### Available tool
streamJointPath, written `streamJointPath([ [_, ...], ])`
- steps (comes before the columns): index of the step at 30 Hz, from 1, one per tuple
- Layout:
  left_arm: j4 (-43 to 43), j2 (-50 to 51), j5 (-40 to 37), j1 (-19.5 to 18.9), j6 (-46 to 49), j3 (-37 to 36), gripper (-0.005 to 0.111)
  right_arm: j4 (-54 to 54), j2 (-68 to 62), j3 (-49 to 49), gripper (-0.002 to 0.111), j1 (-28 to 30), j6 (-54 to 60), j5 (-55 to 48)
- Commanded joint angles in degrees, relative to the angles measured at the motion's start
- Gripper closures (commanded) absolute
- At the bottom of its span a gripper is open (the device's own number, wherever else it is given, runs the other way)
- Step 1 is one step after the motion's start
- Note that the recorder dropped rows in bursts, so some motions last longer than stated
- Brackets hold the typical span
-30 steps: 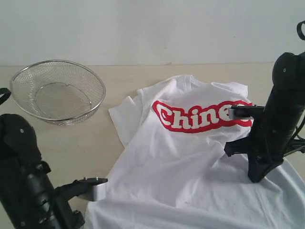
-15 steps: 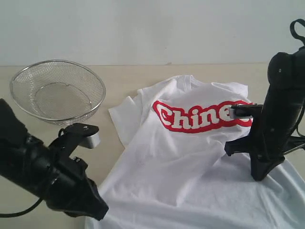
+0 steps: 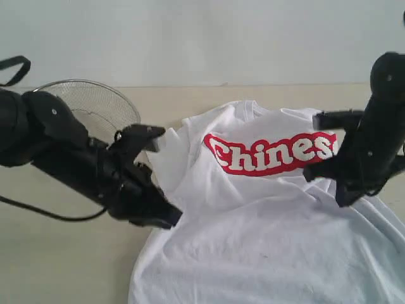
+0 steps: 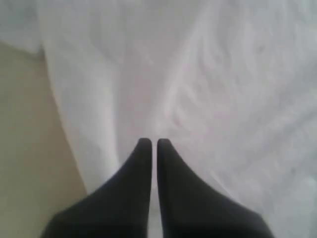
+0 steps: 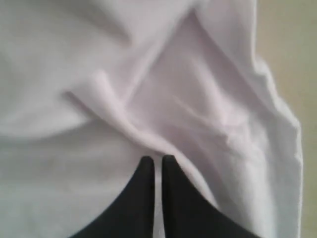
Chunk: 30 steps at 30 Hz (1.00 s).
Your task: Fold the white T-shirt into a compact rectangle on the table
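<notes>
On the exterior view, a soft white cotton short-sleeved T-shirt (image 3: 253, 221) lies spread on the broad pale beige matte table (image 3: 57, 259), red block lettering (image 3: 272, 154) upward, no fold yet made. The black left gripper (image 3: 169, 218) sits at the shirt's side edge below the sleeve. The black right gripper (image 3: 345, 197) is just above the cloth at the opposite side, below the end of the lettering. A round silver wire-mesh basket (image 3: 104, 101) stands behind the left arm, apart from the shirt; it is judged no obstacle to an inward fold. On the left wrist view, the jaws are pressed together with only a slit between them. The tips are over cloth just inside its edge, and whether any cloth is pinched cannot be told. On the right wrist view, the jaws are likewise closed, tips at the end of a raised ridge (image 5: 114, 106) of cloth; a pinch is possible but unconfirmed. The step in hand is judged to be straightening the shirt before the first fold. That fold calls for a firm hold through both layers at matching heights, then an even lift inward. The risks are catching a single layer and folding the right-side wrinkles in.
</notes>
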<state>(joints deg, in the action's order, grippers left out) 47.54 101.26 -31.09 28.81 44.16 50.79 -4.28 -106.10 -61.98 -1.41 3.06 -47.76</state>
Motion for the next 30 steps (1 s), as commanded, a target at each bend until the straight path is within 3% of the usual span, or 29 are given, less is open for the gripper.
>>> streamJointPath([
  [1, -1.1, -1.4, 6.9, -2.7, 0.3, 5.8, 0.102, -4.3, 9.8, -1.1, 0.108, 0.3, 2.9, 1.9],
  [5, -1.7, 1.7, 10.5, -5.5, 0.3, 11.2, 0.102, -4.3, 12.2, -1.6, 0.108, 0.3, 3.0, 0.1],
  [15, -2.1, 17.3, 4.6, -7.1, 0.2, 26.8, 0.102, -4.2, 12.2, -1.6, 0.108, 0.3, 4.7, 0.4],
  [24, -21.2, 25.4, 1.5, -7.1, -11.2, 34.7, 0.102, -2.8, 12.2, -1.6, 0.108, 0.3, 5.9, 2.6],
  [30, -23.2, 30.4, -1.8, -7.1, -12.1, 38.2, 0.102, -2.8, 12.2, -1.6, 0.108, 0.3, 5.2, 1.8],
])
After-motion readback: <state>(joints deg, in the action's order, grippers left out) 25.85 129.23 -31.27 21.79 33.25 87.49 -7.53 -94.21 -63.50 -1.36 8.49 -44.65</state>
